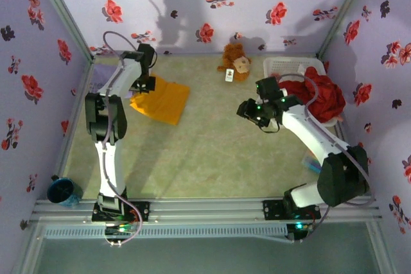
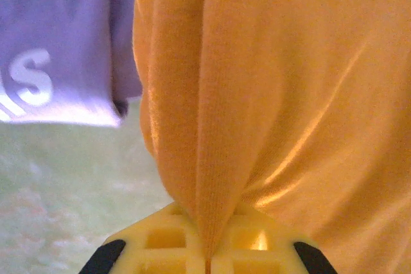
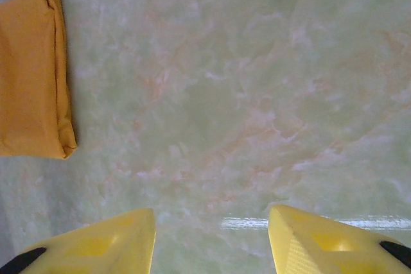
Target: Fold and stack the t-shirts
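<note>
The orange-yellow t-shirt (image 1: 162,102) lies folded on the green table at the back left. My left gripper (image 1: 144,85) is at its left edge, shut on a pinched fold of the orange cloth (image 2: 212,178), which rises from between the yellow fingers (image 2: 209,260). The lavender t-shirt (image 2: 58,43) with white lettering lies just beyond the orange one, to the left. My right gripper (image 1: 248,112) hovers over bare table right of centre, open with nothing between its fingers (image 3: 212,239). The folded orange t-shirt (image 3: 32,75) sits at the upper left of the right wrist view.
A brown plush toy (image 1: 234,61) sits at the back centre. A white slatted basket (image 1: 286,65) at the back right holds red cloth (image 1: 319,96). A blue mug (image 1: 62,190) stands at the near left edge. Flowered walls close in three sides.
</note>
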You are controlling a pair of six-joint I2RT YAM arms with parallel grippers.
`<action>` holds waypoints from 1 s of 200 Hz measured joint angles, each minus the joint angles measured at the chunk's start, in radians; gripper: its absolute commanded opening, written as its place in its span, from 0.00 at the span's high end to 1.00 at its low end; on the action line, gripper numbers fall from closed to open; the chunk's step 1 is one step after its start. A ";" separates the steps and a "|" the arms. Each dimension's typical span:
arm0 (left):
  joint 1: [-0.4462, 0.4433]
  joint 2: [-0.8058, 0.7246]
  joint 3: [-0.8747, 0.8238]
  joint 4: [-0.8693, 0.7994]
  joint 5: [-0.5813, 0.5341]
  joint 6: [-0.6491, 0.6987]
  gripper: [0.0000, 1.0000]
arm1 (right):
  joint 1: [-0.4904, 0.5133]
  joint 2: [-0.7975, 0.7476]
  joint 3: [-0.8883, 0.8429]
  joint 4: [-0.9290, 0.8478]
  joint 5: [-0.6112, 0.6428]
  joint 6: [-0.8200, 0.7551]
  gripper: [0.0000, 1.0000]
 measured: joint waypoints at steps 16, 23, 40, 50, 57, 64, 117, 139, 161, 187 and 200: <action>0.003 0.027 0.084 -0.006 -0.012 0.022 1.00 | 0.000 0.024 0.029 -0.002 -0.006 -0.007 0.49; 0.005 0.044 0.130 -0.010 -0.016 0.035 1.00 | 0.000 0.035 0.042 -0.004 -0.008 -0.008 0.49; 0.013 0.085 0.232 -0.017 -0.022 0.056 1.00 | 0.000 0.057 0.067 -0.008 -0.014 -0.016 0.49; 0.021 0.105 0.277 -0.021 -0.025 0.065 1.00 | 0.000 0.064 0.078 -0.013 -0.017 -0.019 0.49; 0.028 0.115 0.300 -0.024 -0.026 0.069 1.00 | 0.000 0.067 0.084 -0.019 -0.017 -0.023 0.49; 0.036 0.123 0.319 -0.026 -0.026 0.072 1.00 | 0.000 0.068 0.090 -0.027 -0.017 -0.026 0.49; 0.114 0.173 0.476 -0.064 0.033 0.072 1.00 | 0.000 0.085 0.126 -0.060 -0.018 -0.034 0.49; 0.138 0.177 0.529 -0.090 0.051 0.072 1.00 | 0.000 0.085 0.131 -0.068 -0.018 -0.038 0.49; 0.158 0.177 0.555 -0.106 0.066 0.076 1.00 | 0.000 0.086 0.132 -0.069 -0.018 -0.042 0.49; 0.180 0.177 0.579 -0.122 0.082 0.089 1.00 | 0.002 0.094 0.132 -0.070 -0.020 -0.042 0.49; 0.191 0.177 0.588 -0.125 0.088 0.097 1.00 | 0.003 0.098 0.132 -0.072 -0.020 -0.043 0.49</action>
